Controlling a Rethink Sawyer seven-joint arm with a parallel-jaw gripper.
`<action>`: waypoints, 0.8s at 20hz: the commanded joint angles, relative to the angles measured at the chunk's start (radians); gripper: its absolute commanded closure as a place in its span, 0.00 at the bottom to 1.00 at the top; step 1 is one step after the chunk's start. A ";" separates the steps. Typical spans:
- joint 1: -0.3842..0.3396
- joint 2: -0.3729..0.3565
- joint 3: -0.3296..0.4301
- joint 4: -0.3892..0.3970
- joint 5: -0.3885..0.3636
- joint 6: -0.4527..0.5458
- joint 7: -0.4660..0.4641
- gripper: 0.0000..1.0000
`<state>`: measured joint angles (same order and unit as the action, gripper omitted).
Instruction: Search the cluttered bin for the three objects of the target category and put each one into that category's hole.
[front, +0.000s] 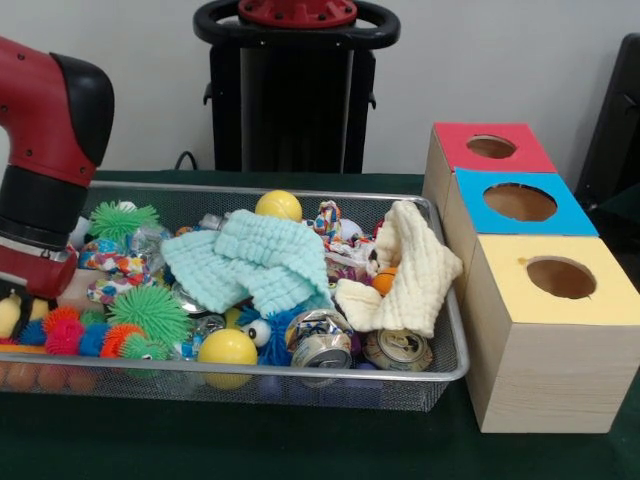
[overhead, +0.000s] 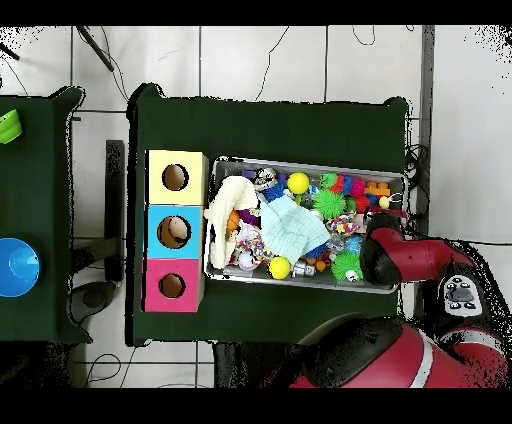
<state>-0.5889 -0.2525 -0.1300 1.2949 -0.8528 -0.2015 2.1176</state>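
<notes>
The wire mesh bin is full of clutter; it also shows in the overhead view. My red and black arm reaches down over its left end, which is the right end in the overhead view. The gripper is out of frame in the front view and hidden under the arm in the overhead view. A pom-pom caterpillar and a fuzzy blue toy with googly eyes show clearly in the front view. An orange thing peeks out from under a cream cloth. A small yellow thing lies below the wrist. The red-topped box's hole is the farthest of three, and it shows in the overhead view.
A teal cloth covers the bin's middle. Yellow balls, crushed cans and green spiky balls lie around it. The blue-topped box and yellow-topped box stand in line with the red one, right of the bin.
</notes>
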 joint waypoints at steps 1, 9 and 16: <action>-0.067 0.028 0.111 -0.004 0.064 0.252 0.011 1.00; -0.034 -0.209 0.142 0.171 0.210 0.531 -0.057 1.00; -0.016 -0.216 0.139 0.159 0.215 0.574 -0.050 1.00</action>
<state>-0.5954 -0.4296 -0.0740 1.4044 -0.6756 0.2857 2.1176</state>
